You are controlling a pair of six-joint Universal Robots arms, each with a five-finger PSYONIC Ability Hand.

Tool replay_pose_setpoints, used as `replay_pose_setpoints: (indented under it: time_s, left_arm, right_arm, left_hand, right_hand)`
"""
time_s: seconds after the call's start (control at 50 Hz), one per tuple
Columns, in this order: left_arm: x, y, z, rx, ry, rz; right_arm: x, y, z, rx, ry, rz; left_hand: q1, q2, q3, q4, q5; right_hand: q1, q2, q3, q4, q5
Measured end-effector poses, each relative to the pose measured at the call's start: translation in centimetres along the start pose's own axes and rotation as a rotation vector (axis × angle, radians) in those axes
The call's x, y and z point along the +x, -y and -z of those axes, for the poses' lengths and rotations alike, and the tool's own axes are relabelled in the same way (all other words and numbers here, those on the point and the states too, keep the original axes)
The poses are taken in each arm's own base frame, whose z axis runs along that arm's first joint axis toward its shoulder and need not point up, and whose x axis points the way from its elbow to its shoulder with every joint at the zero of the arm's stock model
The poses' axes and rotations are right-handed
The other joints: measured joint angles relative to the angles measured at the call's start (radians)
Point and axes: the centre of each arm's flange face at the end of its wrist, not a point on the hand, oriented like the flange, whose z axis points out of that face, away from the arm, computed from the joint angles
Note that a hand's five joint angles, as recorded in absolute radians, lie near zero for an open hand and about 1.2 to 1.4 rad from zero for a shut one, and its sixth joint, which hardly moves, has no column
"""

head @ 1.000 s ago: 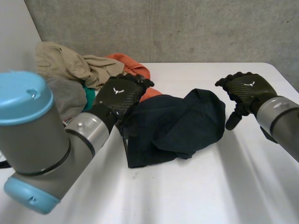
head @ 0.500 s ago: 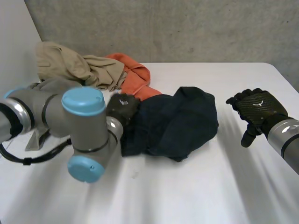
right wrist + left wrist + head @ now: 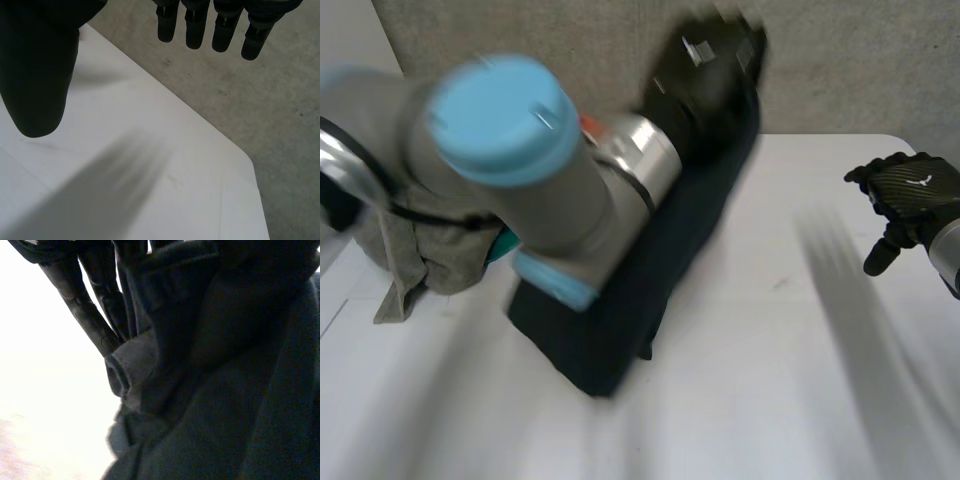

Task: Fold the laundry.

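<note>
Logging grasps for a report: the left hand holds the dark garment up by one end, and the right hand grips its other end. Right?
Not quite. The left hand does hold the dark garment up by one end, but the right hand grips nothing: the right wrist view shows its fingers straight and empty, away from the cloth.

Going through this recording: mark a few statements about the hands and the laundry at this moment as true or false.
1. The left hand grips the dark garment. True.
2. The dark garment lies flat on the table. False: it hangs from the raised left hand, with its lower end at the table.
3. The right hand holds a corner of the garment. False: it is open and empty, apart from the garment.
4. A grey cloth lies beside the dark garment. True.
</note>
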Motion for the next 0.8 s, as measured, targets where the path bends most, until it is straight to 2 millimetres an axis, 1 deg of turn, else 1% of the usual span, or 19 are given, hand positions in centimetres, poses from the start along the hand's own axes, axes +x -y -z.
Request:
replay_pose_setpoints:
  time_s: [0.02, 0.04, 0.06, 0.08, 0.1, 0.12, 0.14, 0.18, 0.28, 0.3, 0.34, 0.36, 0.4, 0.44, 0.52, 0.54, 0.62, 0.7, 0.8]
  left_arm:
    - [1.1, -1.2, 0.3, -0.029, -0.034, 0.015]
    - [1.9, -2.0, 0.6, -0.049, -0.057, 0.024]
    - [3.0, -3.2, 1.0, -0.078, -0.088, 0.037]
    - [4.2, -4.5, 1.6, -0.112, -0.121, 0.049]
    - [5.1, -5.5, 2.2, -0.139, -0.146, 0.058]
    - [5.7, -6.1, 2.5, -0.157, -0.160, 0.063]
    - [6.4, -6.9, 3.1, -0.182, -0.179, 0.068]
    - [6.7, -7.1, 3.6, -0.199, -0.180, 0.069]
    - [4.5, -4.4, 4.2, -0.185, -0.078, 0.043]
    - [3.1, -2.9, 4.6, -0.174, -0.016, 0.028]
    - [1.5, -1.2, 5.2, -0.172, 0.060, 0.009]
    - [1.2, -0.9, 5.4, -0.172, 0.078, 0.004]
    - [-0.3, 0.2, 6.9, -0.207, 0.159, -0.023]
    - [-1.1, 0.3, 8.4, -0.263, 0.207, -0.045]
    - [-1.6, -0.9, 11.5, -0.406, 0.255, -0.084]
    - [-1.6, -1.6, 12.6, -0.461, 0.259, -0.094]
    - [-0.9, -4.1, 15.6, -0.619, 0.242, -0.108]
    - [0.0, -6.4, 17.4, -0.719, 0.209, -0.104]
    - [1.1, -8.6, 18.2, -0.769, 0.182, -0.105]
  right_arm:
    - [0.3, -0.1, -0.1, -0.005, -0.007, -0.006]
    - [0.4, -0.3, -0.2, -0.008, -0.012, -0.011]
    - [0.7, -0.4, -0.3, -0.013, -0.019, -0.018]
    - [1.0, -0.6, -0.4, -0.019, -0.026, -0.025]
    - [1.2, -0.8, -0.5, -0.024, -0.032, -0.032]
    - [1.4, -0.9, -0.5, -0.026, -0.034, -0.036]
    - [1.6, -1.0, -0.6, -0.031, -0.040, -0.042]
    - [1.8, -1.2, -0.8, -0.035, -0.041, -0.049]
    - [1.8, -1.0, -1.0, -0.018, -0.007, -0.051]
    - [1.6, -0.8, -1.0, -0.005, 0.014, -0.047]
    - [1.1, -0.2, -1.0, 0.020, 0.058, -0.035]
    - [1.0, -0.1, -1.0, 0.025, 0.069, -0.032]
    - [0.3, 0.5, -0.8, 0.044, 0.129, -0.006]
    - [-0.4, 0.8, -0.5, 0.046, 0.183, 0.025]
    - [-1.4, 0.8, -0.1, 0.019, 0.266, 0.092]
    - [-1.6, 0.6, 0.1, 0.003, 0.290, 0.114]
    - [-2.4, -0.4, 0.4, -0.075, 0.366, 0.209]
    - [-2.8, -1.6, 0.4, -0.138, 0.409, 0.282]
    - [-2.8, -3.2, -0.9, -0.160, 0.407, 0.301]
  left_hand:
    - [-0.188, -0.165, -0.163, -0.169, -0.164]
    - [-0.287, -0.270, -0.267, -0.254, -0.248]
    - [-0.509, -0.461, -0.435, -0.449, -0.438]
    - [-0.636, -0.576, -0.569, -0.586, -0.567]
    - [-0.709, -0.686, -0.671, -0.687, -0.663]
    - [-0.709, -0.686, -0.671, -0.687, -0.663]
    - [-0.725, -0.749, -0.744, -0.758, -0.731]
    - [-0.725, -0.751, -0.745, -0.758, -0.731]
    - [-0.725, -0.751, -0.745, -0.758, -0.731]
    - [-0.725, -0.751, -0.745, -0.758, -0.731]
    - [-0.725, -0.752, -0.745, -0.758, -0.731]
    - [-0.725, -0.752, -0.745, -0.758, -0.731]
    - [-0.725, -0.753, -0.745, -0.758, -0.731]
    - [-0.725, -0.753, -0.745, -0.758, -0.731]
    - [-0.725, -0.753, -0.745, -0.758, -0.731]
    - [-0.725, -0.753, -0.745, -0.758, -0.730]
    - [-0.725, -0.753, -0.745, -0.758, -0.731]
    - [-0.725, -0.753, -0.745, -0.758, -0.731]
    - [-0.725, -0.753, -0.745, -0.758, -0.731]
  right_hand:
    - [0.000, 0.000, 0.000, 0.000, 0.000]
    - [0.000, 0.000, 0.000, 0.000, 0.000]
    - [0.000, 0.000, 0.000, 0.000, 0.000]
    - [0.000, 0.000, 0.000, 0.000, 0.000]
    - [0.000, 0.000, 0.000, 0.000, 0.000]
    - [0.000, 0.000, 0.000, 0.000, 0.000]
    - [0.000, 0.000, 0.000, 0.000, 0.000]
    - [0.000, 0.000, 0.000, 0.000, 0.000]
    - [0.000, 0.000, 0.000, 0.000, 0.000]
    - [0.000, 0.000, 0.000, 0.000, 0.000]
    - [0.000, 0.000, 0.000, 0.000, 0.000]
    - [0.000, 0.000, 0.000, 0.000, 0.000]
    - [0.000, 0.000, 0.000, 0.000, 0.000]
    - [0.000, 0.000, 0.000, 0.000, 0.000]
    - [0.001, 0.005, 0.005, 0.004, 0.004]
    - [0.003, 0.009, 0.009, 0.006, 0.008]
    - [0.003, 0.010, 0.023, 0.016, 0.022]
    - [0.003, 0.010, 0.030, 0.019, 0.027]
    - [0.003, 0.010, 0.030, 0.019, 0.028]
